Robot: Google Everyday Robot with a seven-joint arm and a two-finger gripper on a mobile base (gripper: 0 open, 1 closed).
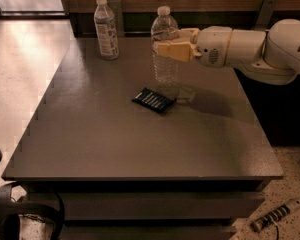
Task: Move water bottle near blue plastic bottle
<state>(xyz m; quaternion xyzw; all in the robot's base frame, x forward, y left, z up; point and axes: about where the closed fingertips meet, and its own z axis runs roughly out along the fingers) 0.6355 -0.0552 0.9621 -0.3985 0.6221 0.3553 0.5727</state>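
Note:
The water bottle [165,46] is clear with a white cap and ribbed lower body. My gripper [171,48] is shut on its middle and holds it upright, slightly above the grey table [115,144], toward the back centre. The blue plastic bottle [105,28] with a white cap and a large pale label stands at the table's back left, a short way left of the held bottle. My white arm [250,46] reaches in from the right.
A small dark flat packet [154,99] lies on the table just in front of the held bottle. A wooden wall runs behind the table. Floor is to the left; a striped object [277,215] lies on the floor at the lower right.

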